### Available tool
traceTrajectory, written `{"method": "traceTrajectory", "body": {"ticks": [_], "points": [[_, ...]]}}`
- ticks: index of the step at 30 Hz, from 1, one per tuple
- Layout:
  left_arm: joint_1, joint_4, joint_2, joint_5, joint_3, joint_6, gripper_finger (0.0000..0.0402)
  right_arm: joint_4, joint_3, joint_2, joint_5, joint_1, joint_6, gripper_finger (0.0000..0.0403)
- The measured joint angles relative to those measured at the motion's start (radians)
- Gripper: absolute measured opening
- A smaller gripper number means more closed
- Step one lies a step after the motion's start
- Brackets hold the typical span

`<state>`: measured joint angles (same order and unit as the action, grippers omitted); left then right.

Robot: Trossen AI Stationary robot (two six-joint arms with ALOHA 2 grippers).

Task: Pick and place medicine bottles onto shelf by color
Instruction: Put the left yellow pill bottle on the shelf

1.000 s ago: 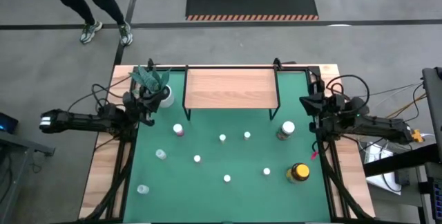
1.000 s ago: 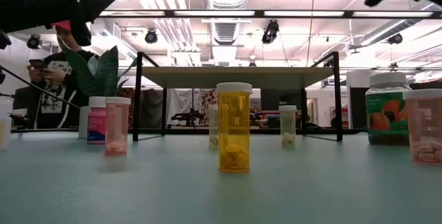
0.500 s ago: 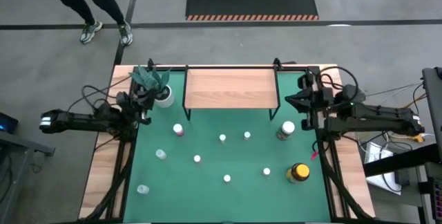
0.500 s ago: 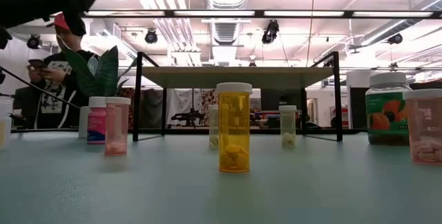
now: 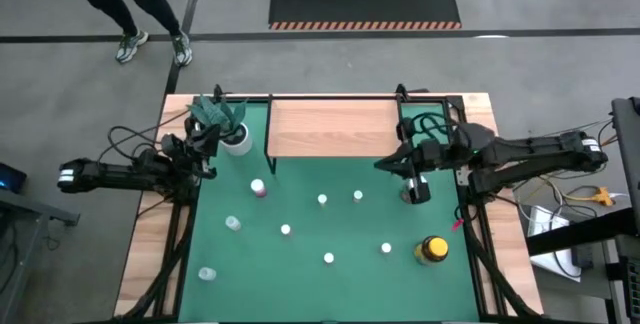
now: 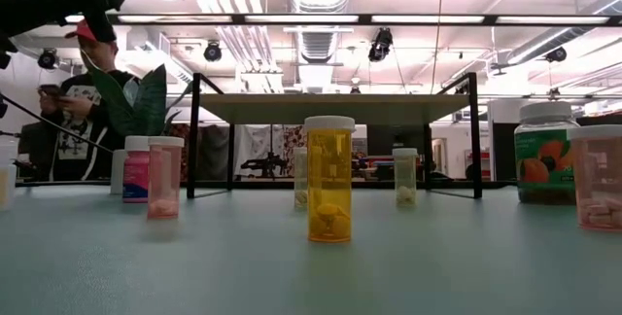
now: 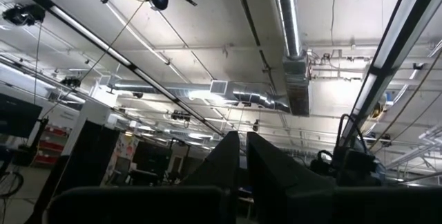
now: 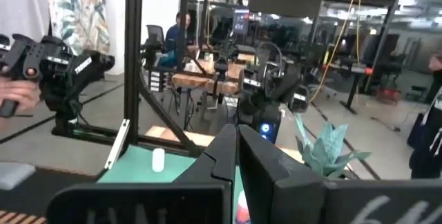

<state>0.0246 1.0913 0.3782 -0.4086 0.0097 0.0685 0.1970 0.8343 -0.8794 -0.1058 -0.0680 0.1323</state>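
The bottles stand scattered over the green mat [image 5: 300,274], none yet on the shelf [image 5: 333,127], whose wooden top is bare. Nearest my right gripper [image 5: 383,164] is the greenish jar [image 6: 546,153] with the white lid; from above my arm covers most of it, just in front of the shelf's right leg. The dark jar [image 5: 432,250] with the yellow lid sits nearer the front edge, and the small white-capped bottles lie between, with a pink bottle [image 5: 258,189] towards the left and an orange vial [image 6: 329,179] in the middle.

I judge these to be light, stiff plastic with smooth round sides, so slippery and easy to tip. I would take one across the body, below the cap, square on. The wide jar will need my fingers spread almost fully.

My right fingers are pressed together and hold nothing, raised over the mat beside the greenish jar. My left gripper [image 5: 203,136] is likewise closed and empty, waiting at the left edge by the potted plant [image 5: 225,119].
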Motion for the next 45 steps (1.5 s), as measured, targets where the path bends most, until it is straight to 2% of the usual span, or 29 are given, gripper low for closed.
{"method": "traceTrajectory", "body": {"ticks": [4, 11, 20, 25, 32, 38, 45], "points": [[0.000, -0.002, 0.000, 0.000, 0.000, 0.003, 0.0011, -0.078, 0.096, -0.094, 0.005, -0.014, -0.001, 0.0009], [0.000, 0.036, -0.015, 0.010, 0.000, 0.095, 0.0011, -0.285, 0.314, -0.269, 0.004, -0.020, -0.017, 0.0009], [0.000, 0.030, -0.016, 0.015, 0.000, 0.096, 0.0011, -0.526, 0.603, -0.514, 0.009, -0.019, 0.034, 0.0009], [0.000, 0.027, -0.014, 0.016, 0.000, 0.097, 0.0011, -0.694, 0.734, -0.621, 0.105, -0.019, 0.062, 0.0009], [0.000, 0.027, -0.015, 0.016, 0.000, 0.097, 0.0011, -0.941, 0.836, -0.721, 0.258, -0.019, 0.061, 0.0009], [0.000, 0.026, -0.014, 0.016, 0.000, 0.097, 0.0011, -1.066, 0.852, -0.768, 0.264, -0.019, 0.014, 0.0009], [0.000, 0.026, -0.014, 0.016, 0.000, 0.097, 0.0011, -1.133, 0.846, -0.804, 0.264, -0.020, -0.036, 0.0009]]}}
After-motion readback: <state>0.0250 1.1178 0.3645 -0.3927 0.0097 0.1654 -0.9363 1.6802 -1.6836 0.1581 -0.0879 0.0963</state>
